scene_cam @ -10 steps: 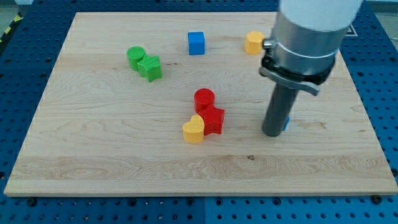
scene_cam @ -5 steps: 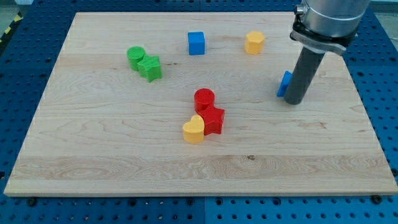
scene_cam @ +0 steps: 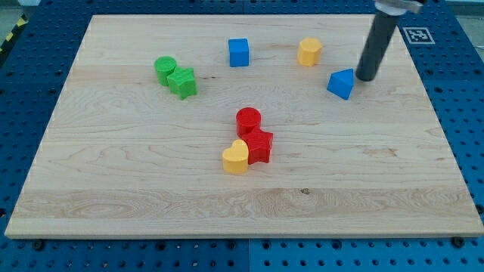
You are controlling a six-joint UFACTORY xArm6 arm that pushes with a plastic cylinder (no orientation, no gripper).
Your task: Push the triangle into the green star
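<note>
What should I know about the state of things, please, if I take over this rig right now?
My tip rests on the board just to the right of the blue triangle, slightly toward the view's top, close beside it.
The green star sits far to the view's left, touching the green cylinder.
Done: triangle pushed toward the view's top, about level with the star; triangle and star are far apart.
Left: push the triangle leftward across the board into the star.

Pale, smooth wooden board (scene_cam: 151, 189); matt plastic-looking blue triangle (scene_cam: 341, 83); dark matt rod (scene_cam: 376, 45).
</note>
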